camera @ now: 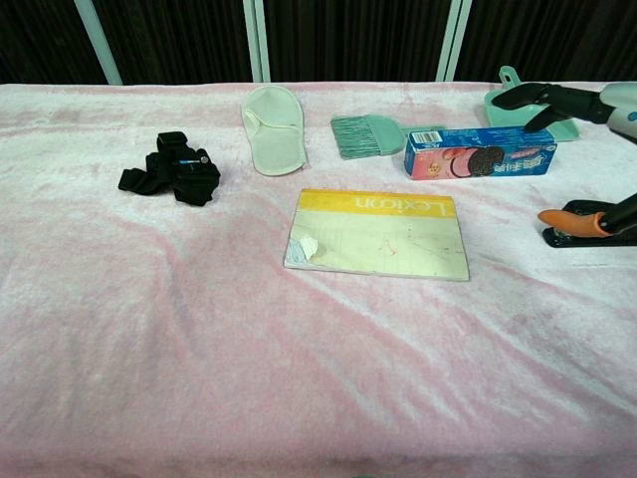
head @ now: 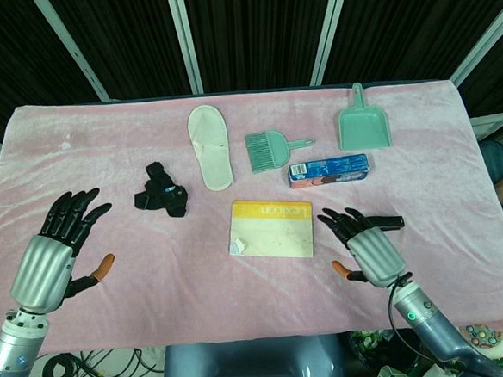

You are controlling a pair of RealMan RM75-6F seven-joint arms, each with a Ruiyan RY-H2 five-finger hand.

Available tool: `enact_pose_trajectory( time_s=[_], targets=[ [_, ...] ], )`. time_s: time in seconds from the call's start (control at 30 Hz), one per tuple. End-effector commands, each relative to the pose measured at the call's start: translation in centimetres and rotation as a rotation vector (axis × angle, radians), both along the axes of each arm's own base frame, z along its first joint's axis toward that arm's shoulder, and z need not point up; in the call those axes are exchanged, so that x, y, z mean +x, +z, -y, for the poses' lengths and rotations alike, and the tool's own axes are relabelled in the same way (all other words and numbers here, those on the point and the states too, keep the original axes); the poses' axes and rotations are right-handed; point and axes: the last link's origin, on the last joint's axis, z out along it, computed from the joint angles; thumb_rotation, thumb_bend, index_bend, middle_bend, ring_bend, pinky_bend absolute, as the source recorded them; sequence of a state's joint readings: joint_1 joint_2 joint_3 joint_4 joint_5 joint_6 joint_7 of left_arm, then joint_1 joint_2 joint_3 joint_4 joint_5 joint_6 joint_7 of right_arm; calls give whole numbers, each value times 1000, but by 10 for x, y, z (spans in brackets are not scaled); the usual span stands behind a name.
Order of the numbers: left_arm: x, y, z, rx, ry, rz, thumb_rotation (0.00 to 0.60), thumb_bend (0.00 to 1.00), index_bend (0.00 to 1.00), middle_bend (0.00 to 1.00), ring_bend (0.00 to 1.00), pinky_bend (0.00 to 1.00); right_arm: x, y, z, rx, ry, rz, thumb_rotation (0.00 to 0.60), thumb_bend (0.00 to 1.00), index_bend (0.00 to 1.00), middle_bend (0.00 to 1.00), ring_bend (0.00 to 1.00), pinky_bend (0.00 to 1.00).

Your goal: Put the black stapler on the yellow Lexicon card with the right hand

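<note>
The black stapler [head: 390, 223] lies flat on the pink cloth, right of the yellow Lexicon card [head: 272, 228]. My right hand [head: 368, 249] hovers just left of the stapler with fingers spread, its fingertips over the stapler's near end, holding nothing. In the chest view the stapler [camera: 589, 238] sits at the right edge under the orange-tipped thumb of the right hand [camera: 587, 100], and the card [camera: 378, 235] lies in the middle. My left hand [head: 53, 254] is open above the cloth's front left.
A blue cookie box [head: 330, 170] lies just behind the card and stapler. Further back are a teal dustpan [head: 364, 125], a teal brush [head: 270, 147] and a white slipper [head: 210, 146]. A black strap bundle [head: 161, 197] lies left of the card.
</note>
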State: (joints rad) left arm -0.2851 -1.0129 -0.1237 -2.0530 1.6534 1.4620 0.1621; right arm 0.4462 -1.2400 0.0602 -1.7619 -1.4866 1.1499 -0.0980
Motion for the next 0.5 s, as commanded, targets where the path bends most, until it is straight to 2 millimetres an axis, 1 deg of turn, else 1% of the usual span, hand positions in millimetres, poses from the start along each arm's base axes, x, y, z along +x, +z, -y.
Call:
enact_pose_trajectory(
  time_s=[0.03, 0.27, 0.37, 0.5],
  targets=[
    [-8, 5, 3, 17, 37, -5, 600, 325, 141, 26, 0, 30, -20, 12, 9, -37, -69, -43, 600, 234, 120, 86, 153, 86],
    [-29, 11, 11, 30, 109, -53, 600, 325, 140, 26, 0, 30, -53, 24, 22, -64, -178, -100, 600, 233, 127, 106, 163, 86],
    [-40, 11, 16, 30, 144, -77, 600, 324, 140, 25, 0, 30, -66, 27, 25, -70, -219, -111, 600, 232, 143, 133, 192, 86],
    [-50, 9, 17, 21, 171, -95, 600, 325, 141, 24, 0, 30, -79, 27, 29, -73, -258, -108, 600, 232, 193, 192, 247, 91]
  ],
)
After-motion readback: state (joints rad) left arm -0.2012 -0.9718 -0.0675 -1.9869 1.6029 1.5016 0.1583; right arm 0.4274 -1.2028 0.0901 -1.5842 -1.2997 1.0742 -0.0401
